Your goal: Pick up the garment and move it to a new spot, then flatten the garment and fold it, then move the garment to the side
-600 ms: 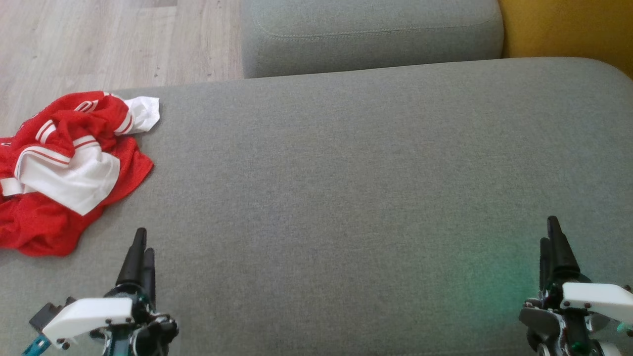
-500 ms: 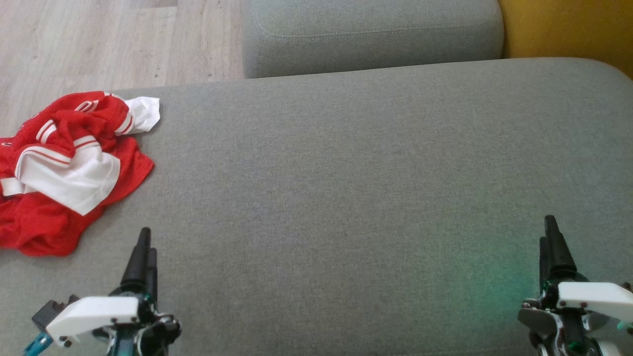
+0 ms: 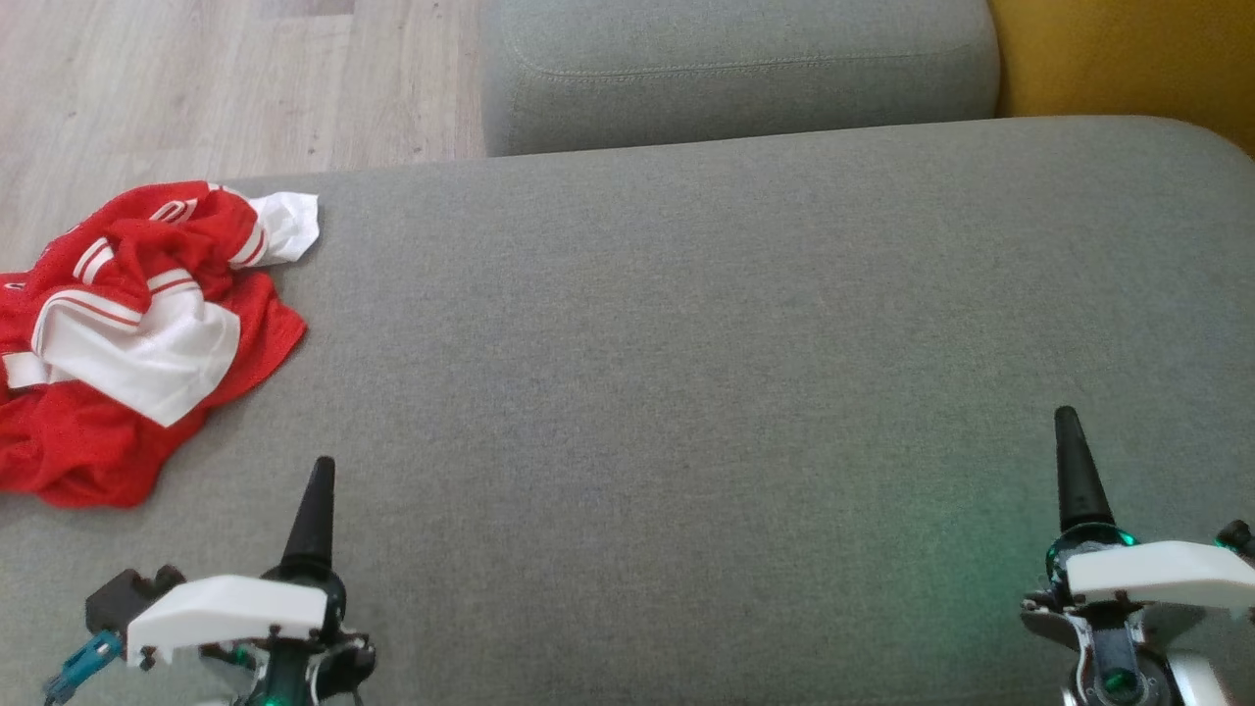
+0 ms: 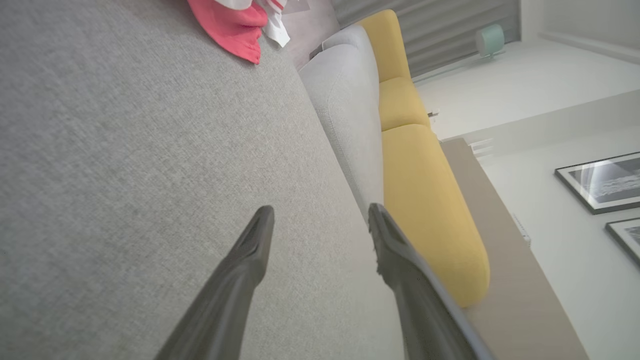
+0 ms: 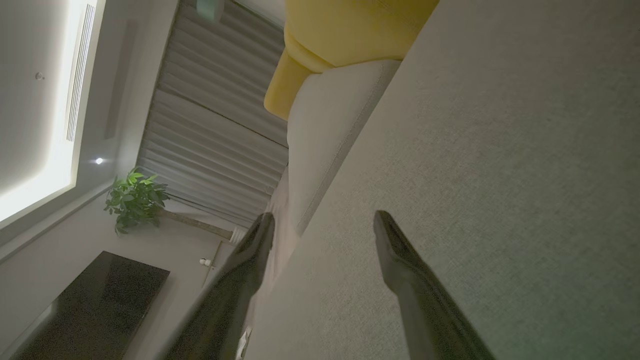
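Head view: the red-and-white garment (image 3: pixel 127 343) lies crumpled at ten o'clock, at the left edge of the grey cushion (image 3: pixel 686 343). The left tool (image 4: pixel 320 217) and right tool (image 5: pixel 325 222) both stand wide and empty, apart from the garment. Judged step: the first pick-up, not begun. The next move calls for the left tool to reach toward eleven o'clock and close on a raised fold.
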Robot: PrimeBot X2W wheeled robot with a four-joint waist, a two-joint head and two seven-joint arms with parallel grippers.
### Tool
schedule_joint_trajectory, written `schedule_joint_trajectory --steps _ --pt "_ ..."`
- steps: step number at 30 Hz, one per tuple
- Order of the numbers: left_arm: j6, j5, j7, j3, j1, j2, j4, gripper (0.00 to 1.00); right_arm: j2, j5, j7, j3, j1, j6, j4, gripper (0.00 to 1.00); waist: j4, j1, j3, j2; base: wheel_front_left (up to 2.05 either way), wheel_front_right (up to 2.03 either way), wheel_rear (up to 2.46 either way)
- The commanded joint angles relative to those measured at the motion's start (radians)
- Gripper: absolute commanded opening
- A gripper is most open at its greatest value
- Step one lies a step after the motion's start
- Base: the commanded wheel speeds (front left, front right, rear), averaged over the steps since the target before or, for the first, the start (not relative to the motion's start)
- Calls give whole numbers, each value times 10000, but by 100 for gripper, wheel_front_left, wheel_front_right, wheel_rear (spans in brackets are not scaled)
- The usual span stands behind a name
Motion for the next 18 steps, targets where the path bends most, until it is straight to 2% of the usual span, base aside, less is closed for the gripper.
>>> schedule_joint_trajectory --steps 1,18 --pt "71 428 -135 -18 -395 160 -341 100 -224 -398 -154 126 -316 -2 -424 100 -2 0 -2 0 0 0 0" --pt "669 3025 -633 -341 -360 376 -85 100 -464 -2760 -656 814 -229 -3 -583 100 32 0 24 0 0 0 0"
